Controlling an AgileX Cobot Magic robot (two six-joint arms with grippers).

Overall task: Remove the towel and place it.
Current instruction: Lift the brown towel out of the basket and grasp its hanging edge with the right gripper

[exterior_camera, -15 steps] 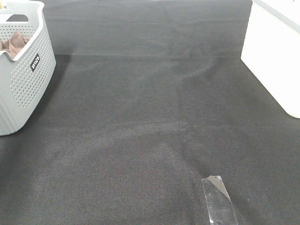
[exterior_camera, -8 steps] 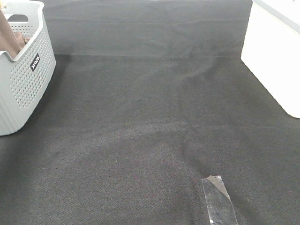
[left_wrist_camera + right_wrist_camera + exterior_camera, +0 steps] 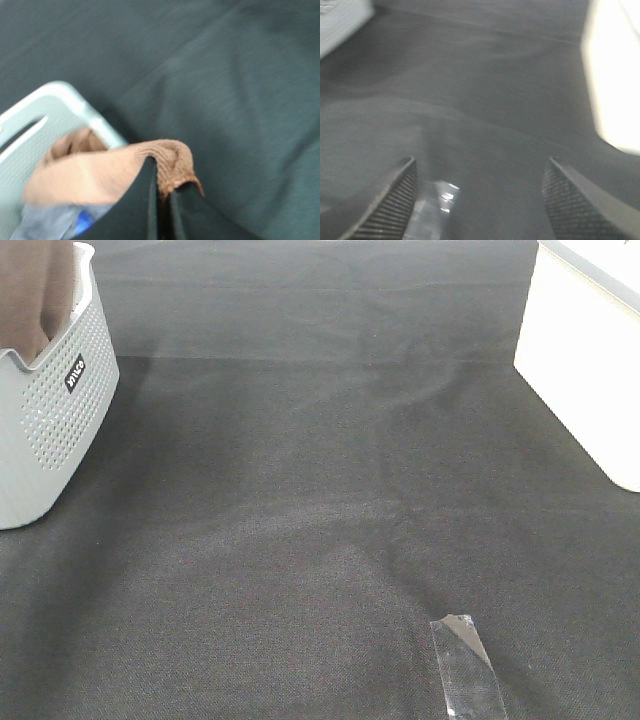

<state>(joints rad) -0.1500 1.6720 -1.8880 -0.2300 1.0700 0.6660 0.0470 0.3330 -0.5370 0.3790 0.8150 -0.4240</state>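
The brown towel (image 3: 35,290) hangs lifted above the grey perforated basket (image 3: 50,430) at the far left of the exterior view, its lower end still inside. In the left wrist view my left gripper (image 3: 162,192) is shut on a bunched fold of the towel (image 3: 125,172), above the basket's rim (image 3: 75,102). A blue cloth (image 3: 82,220) shows beneath it. My right gripper (image 3: 480,200) stands open over the dark table cover, nothing between its fingers (image 3: 390,205). Neither arm shows in the exterior view.
A white box (image 3: 590,360) stands at the right edge. A strip of clear tape (image 3: 465,665) lies on the dark table cover (image 3: 320,490) near the front, also visible as tape (image 3: 437,200) under the right gripper.
The towel has risen out of the basket: a second ago only a brown bunch lay inside, now a tall hanging fold shows above the rim.
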